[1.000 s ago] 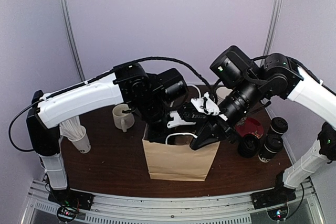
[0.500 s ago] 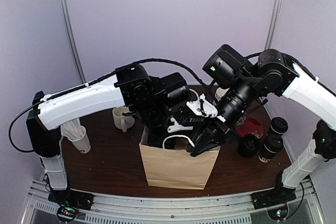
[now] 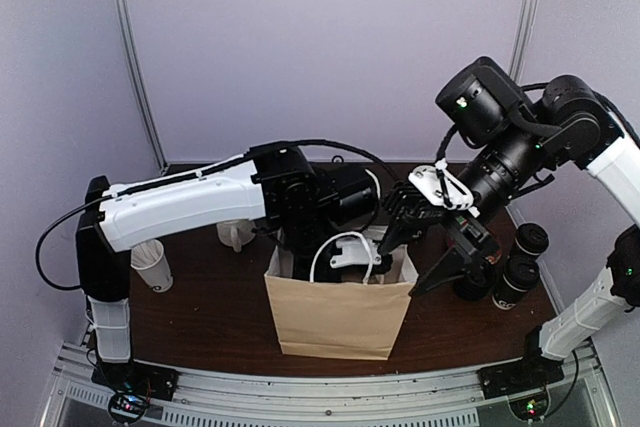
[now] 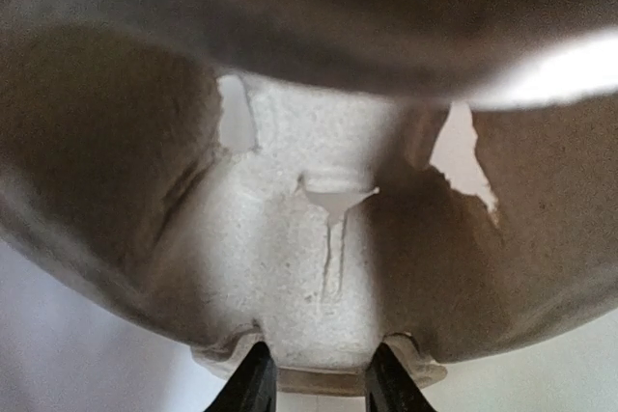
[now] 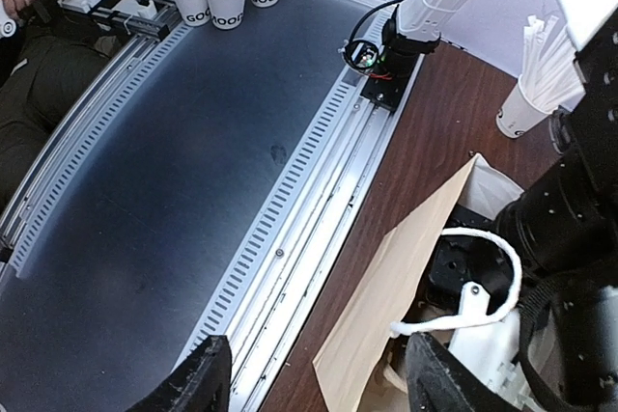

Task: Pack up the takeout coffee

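Left claw [image 4: 321, 383] on bag [image 4: 319, 267] — "GOO" cups [image 5: 230, 9]

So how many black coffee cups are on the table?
2 clearly, at the right edge of the table: a far cup and a near cup with white lettering. A dark shape behind the right gripper may be a third; the paper bag may hide more.
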`<action>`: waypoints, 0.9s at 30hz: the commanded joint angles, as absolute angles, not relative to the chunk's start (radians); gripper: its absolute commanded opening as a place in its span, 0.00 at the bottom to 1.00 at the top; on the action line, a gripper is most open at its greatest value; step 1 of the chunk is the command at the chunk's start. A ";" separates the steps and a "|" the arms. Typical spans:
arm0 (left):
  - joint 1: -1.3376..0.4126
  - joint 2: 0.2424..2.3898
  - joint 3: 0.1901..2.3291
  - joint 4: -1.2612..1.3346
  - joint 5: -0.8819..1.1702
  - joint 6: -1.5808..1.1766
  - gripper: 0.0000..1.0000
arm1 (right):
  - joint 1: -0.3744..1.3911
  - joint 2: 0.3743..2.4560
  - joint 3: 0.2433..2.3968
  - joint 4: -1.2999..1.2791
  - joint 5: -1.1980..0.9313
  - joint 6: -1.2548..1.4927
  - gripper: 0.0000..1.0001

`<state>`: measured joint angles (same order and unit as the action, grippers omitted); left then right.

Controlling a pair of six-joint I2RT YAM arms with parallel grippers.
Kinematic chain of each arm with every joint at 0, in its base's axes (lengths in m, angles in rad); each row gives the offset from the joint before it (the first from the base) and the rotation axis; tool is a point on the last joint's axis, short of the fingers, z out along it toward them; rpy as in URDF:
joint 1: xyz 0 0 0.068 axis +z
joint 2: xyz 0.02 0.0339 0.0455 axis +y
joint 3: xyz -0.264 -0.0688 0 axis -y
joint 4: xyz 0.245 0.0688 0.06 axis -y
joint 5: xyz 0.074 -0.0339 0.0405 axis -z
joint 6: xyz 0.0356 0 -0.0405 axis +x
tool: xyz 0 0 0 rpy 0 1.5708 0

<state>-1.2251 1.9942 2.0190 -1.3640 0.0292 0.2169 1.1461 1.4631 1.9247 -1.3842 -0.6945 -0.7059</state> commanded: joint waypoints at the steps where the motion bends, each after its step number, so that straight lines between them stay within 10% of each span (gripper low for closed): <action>1: -1.229 2.041 2.001 -1.396 0.015 0.194 0.32 | 1.143 1.397 1.944 -1.428 -0.602 -0.732 0.66; 18: -1.230 2.178 2.016 -1.408 0.015 0.172 0.34 | 1.066 1.290 1.925 -1.440 -0.508 -0.748 0.73; 27: -1.230 2.124 2.024 -1.408 -0.014 0.150 0.54 | 1.024 1.303 1.908 -1.421 -0.509 -0.746 0.74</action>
